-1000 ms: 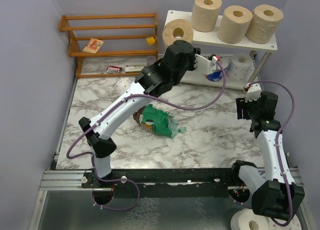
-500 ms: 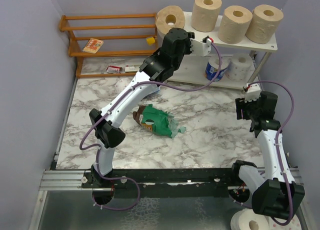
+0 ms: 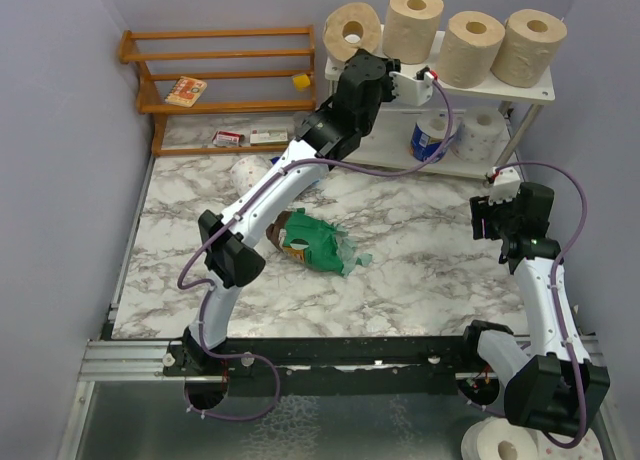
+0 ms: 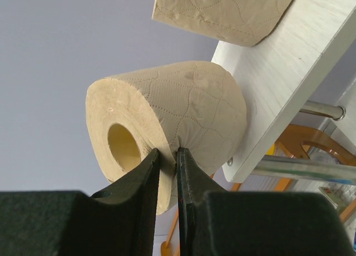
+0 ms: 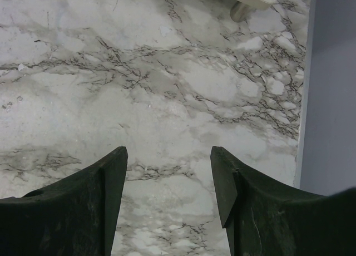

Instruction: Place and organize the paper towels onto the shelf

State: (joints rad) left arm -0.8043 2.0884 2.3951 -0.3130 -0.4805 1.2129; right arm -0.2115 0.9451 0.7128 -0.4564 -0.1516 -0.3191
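My left gripper (image 3: 362,62) is shut on a tan paper towel roll (image 3: 352,32), pinching its wall; in the left wrist view (image 4: 167,153) the roll (image 4: 167,114) rests against the left end of the shelf top (image 4: 295,61). Three more tan rolls (image 3: 470,42) stand upright on the white shelf's top tier (image 3: 500,88). A blue-wrapped roll (image 3: 430,137) and a white roll (image 3: 482,130) sit on the lower tier. My right gripper (image 3: 497,192) is open and empty above the marble table (image 5: 167,161) at the right.
A green and brown snack bag (image 3: 312,240) lies mid-table. An orange-brown slatted rack (image 3: 215,75) with small packets stands at the back left. A shelf leg foot (image 5: 245,8) shows in the right wrist view. Purple walls close in on both sides.
My left arm has moved the tan roll farther back at the left end of the top tier. The right arm has not moved.
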